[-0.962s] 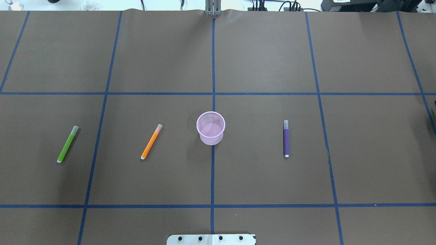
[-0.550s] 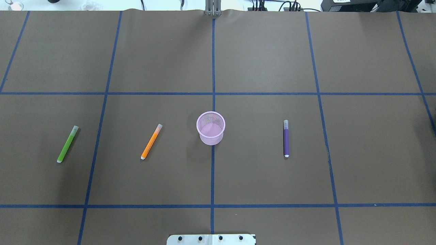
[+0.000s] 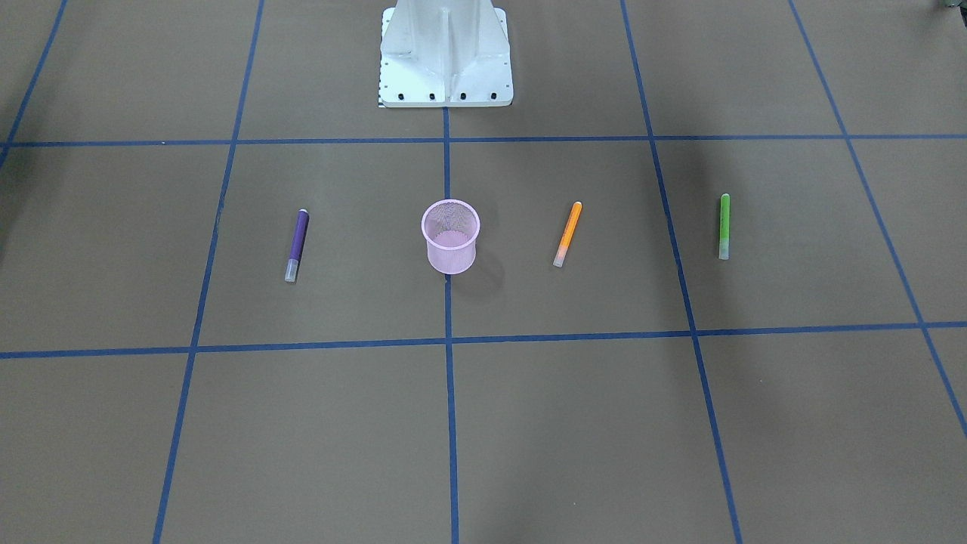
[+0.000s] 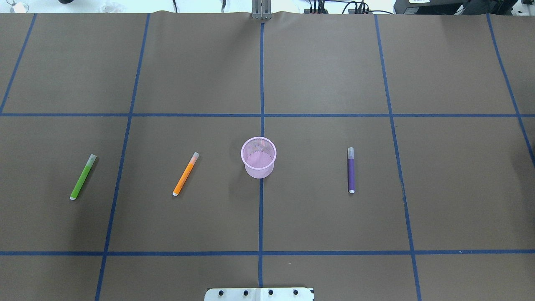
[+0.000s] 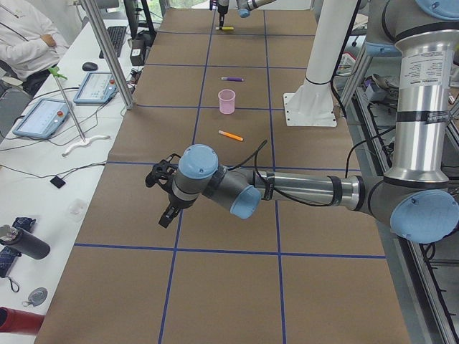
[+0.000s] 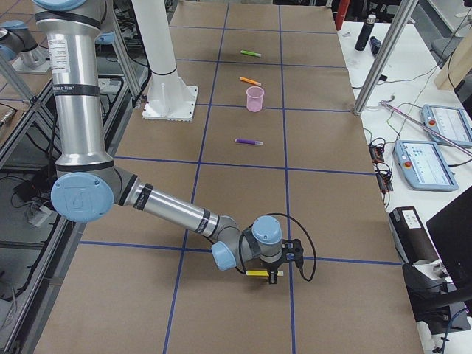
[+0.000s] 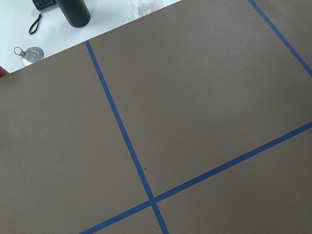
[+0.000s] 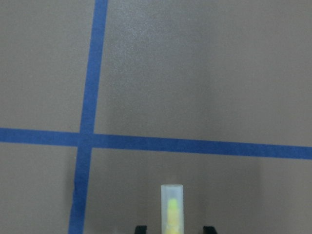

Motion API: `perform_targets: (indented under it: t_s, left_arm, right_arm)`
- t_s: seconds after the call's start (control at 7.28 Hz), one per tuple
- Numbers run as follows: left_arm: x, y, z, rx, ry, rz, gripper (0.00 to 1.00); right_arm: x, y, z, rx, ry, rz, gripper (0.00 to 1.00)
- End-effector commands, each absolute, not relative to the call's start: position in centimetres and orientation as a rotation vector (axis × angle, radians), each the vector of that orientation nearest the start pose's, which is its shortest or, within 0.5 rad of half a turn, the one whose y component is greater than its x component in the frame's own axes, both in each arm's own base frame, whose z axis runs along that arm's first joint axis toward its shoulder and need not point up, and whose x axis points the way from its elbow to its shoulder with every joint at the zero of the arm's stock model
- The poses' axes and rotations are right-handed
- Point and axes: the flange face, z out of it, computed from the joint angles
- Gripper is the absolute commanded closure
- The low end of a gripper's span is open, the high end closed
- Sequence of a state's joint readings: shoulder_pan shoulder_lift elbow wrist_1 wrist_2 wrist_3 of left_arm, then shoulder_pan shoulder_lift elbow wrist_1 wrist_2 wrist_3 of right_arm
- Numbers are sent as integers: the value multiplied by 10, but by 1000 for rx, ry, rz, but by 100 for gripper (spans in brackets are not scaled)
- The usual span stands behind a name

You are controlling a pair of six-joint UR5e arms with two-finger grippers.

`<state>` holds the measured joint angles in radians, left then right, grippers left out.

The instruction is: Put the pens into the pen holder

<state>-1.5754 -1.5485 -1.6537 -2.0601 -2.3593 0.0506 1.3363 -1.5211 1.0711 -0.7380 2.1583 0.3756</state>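
The pink mesh pen holder (image 4: 259,172) stands upright and empty at the table's middle, also in the front view (image 3: 451,257). The green pen (image 4: 82,177) and the orange pen (image 4: 185,174) lie to its left, the purple pen (image 4: 351,170) to its right. No gripper is near them. My right gripper (image 6: 270,277) is low over the table's far right end with a yellow pen (image 8: 172,209) between its fingers. My left gripper (image 5: 159,201) hovers over the table's left end, far from the pens; it is open.
The robot's white base (image 3: 446,53) stands on the near side of the holder. Blue tape lines grid the brown table (image 4: 326,71). A person (image 5: 21,36) and tablets (image 5: 43,118) are beside the table's far side. A dark bottle (image 7: 75,12) lies off the table's left end.
A dark shape at the overhead view's right edge has slid out of view. The three pens and the holder have not moved.
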Motion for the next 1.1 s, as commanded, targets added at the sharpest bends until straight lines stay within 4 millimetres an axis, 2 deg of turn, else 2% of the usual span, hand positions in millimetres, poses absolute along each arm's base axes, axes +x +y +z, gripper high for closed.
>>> perform_targets:
  t_s: [0.0, 0.27, 0.82, 0.96]
  left_arm:
    - [-65, -503, 572, 542, 754, 259, 0]
    - [-65, -502, 573, 540, 754, 258, 0]
    - [-65, -502, 573, 539, 754, 258, 0]
    - [-65, -502, 574, 537, 755, 257, 0]
  right_arm:
    - [-39, -502, 798, 175, -666, 39, 75]
    - [-39, -501, 798, 173, -666, 45, 100]
    - [-40, -516, 774, 219, -681, 34, 100]
    - [-40, -516, 773, 220, -679, 35, 82]
